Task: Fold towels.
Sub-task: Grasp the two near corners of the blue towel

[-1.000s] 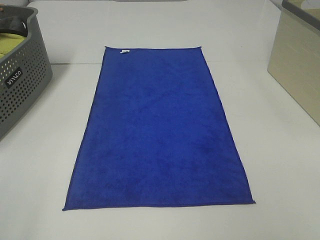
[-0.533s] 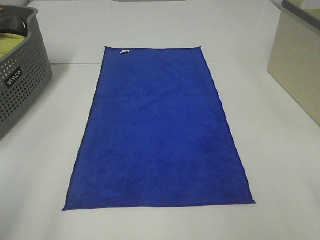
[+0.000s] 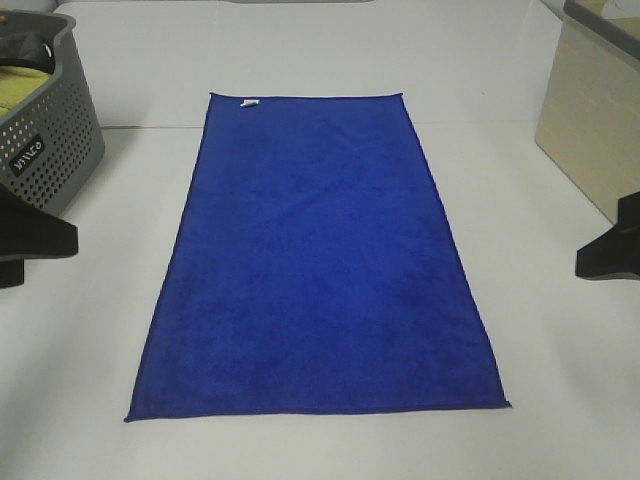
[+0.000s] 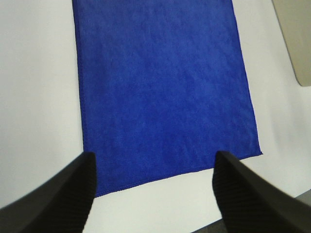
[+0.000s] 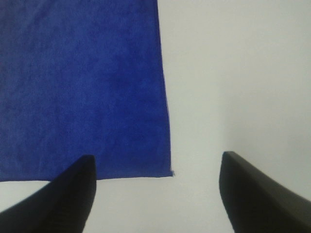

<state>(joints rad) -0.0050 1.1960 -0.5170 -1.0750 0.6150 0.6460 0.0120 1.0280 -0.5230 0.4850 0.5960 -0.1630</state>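
Observation:
The royal-blue towel [image 3: 320,265] lies spread flat on the white table, long side running away from me, with a small white tag [image 3: 249,102] at its far left corner. My left gripper [image 4: 153,182] is open and empty above the towel's near edge; only a black part of it [image 3: 35,240] shows at the left edge of the exterior view. My right gripper [image 5: 155,184] is open and empty above the towel's near right corner [image 5: 171,174]; a black part of it [image 3: 610,250] shows at the right edge. The towel also shows in the left wrist view [image 4: 160,82] and the right wrist view [image 5: 82,87].
A grey perforated basket [image 3: 45,160] stands at the far left with a yellow-green cloth [image 3: 22,85] inside. A beige box [image 3: 595,120] stands at the far right. White table [image 3: 300,50] surrounds the towel on all sides.
Both arms have come into the exterior view, one at the left edge and one at the right edge. The towel has not moved.

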